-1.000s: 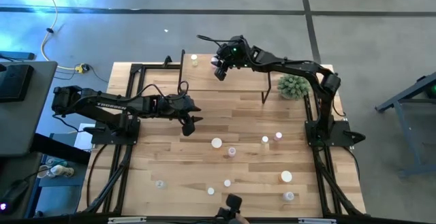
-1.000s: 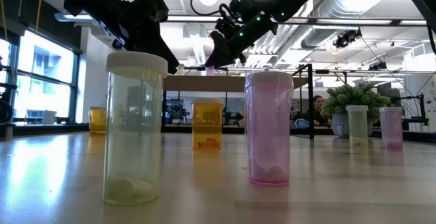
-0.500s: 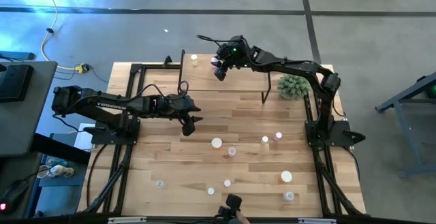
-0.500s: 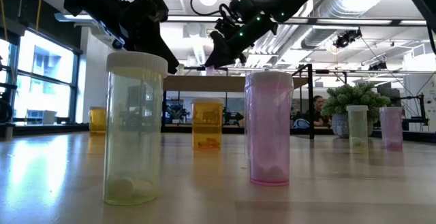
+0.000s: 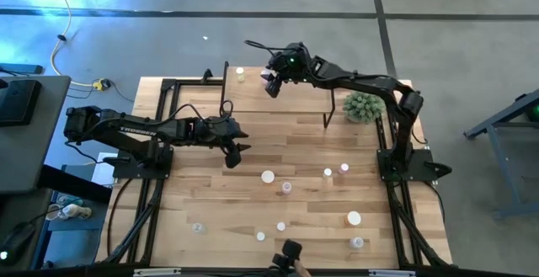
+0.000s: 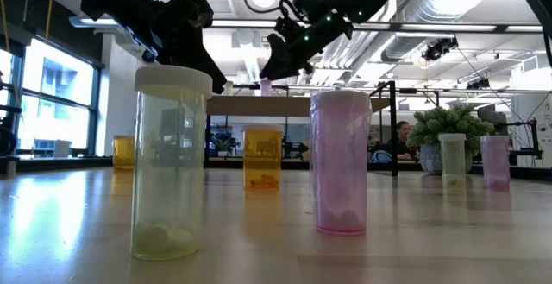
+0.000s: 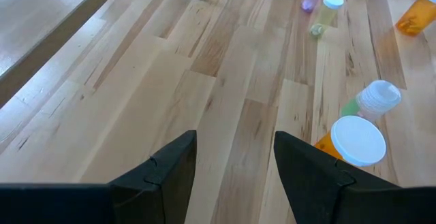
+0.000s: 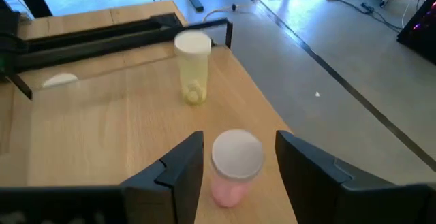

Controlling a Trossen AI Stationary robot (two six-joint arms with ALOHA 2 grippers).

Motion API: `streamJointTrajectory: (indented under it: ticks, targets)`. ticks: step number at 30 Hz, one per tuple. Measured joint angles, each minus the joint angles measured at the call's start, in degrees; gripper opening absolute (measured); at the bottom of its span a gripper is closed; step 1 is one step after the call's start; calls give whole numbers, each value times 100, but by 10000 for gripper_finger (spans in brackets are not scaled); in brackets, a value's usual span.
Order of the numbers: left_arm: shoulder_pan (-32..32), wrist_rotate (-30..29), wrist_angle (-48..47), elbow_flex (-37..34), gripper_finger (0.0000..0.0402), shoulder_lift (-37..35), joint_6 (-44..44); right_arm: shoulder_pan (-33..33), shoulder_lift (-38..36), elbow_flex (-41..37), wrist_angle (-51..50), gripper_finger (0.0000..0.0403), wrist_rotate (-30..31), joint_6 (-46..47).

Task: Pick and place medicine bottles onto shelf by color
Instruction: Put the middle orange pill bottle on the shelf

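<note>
The shelf (image 5: 278, 100) stands at the table's far middle. A yellowish bottle (image 5: 240, 74) stands on its far left corner and also shows in the right wrist view (image 8: 193, 67). My right gripper (image 8: 240, 142) is open just above the shelf. A pink bottle with a white cap (image 8: 235, 166) stands upright on the shelf board between the fingers, with a gap on each side. My left gripper (image 5: 233, 157) is open and empty (image 7: 235, 142) above the table's middle left. Several more bottles stand on the tabletop (image 5: 286, 187).
A small green plant (image 5: 362, 106) stands right of the shelf. In the left wrist view, an orange bottle (image 7: 351, 142) and a pale one (image 7: 375, 100) stand close ahead of the left gripper. Bottles are scattered over the table's near half (image 5: 354, 219).
My right gripper has risen a little above the shelf. The pink bottle has stayed standing on the board and now shows below the gripper in the low view.
</note>
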Motion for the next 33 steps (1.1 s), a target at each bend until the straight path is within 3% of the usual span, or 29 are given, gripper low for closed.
streamJointTrajectory:
  ticks: [15,28,33]
  targets:
    - [0,-48,-52,-2,192,0,-13,0,-867,0,-590,173,-29,-183]
    - [0,-589,-320,50,287,-2,-148,1,-1921,0,-1600,173,87,-302]
    - [2,-593,-437,347,302,-2,-116,11,-2290,0,-2011,173,141,-251]
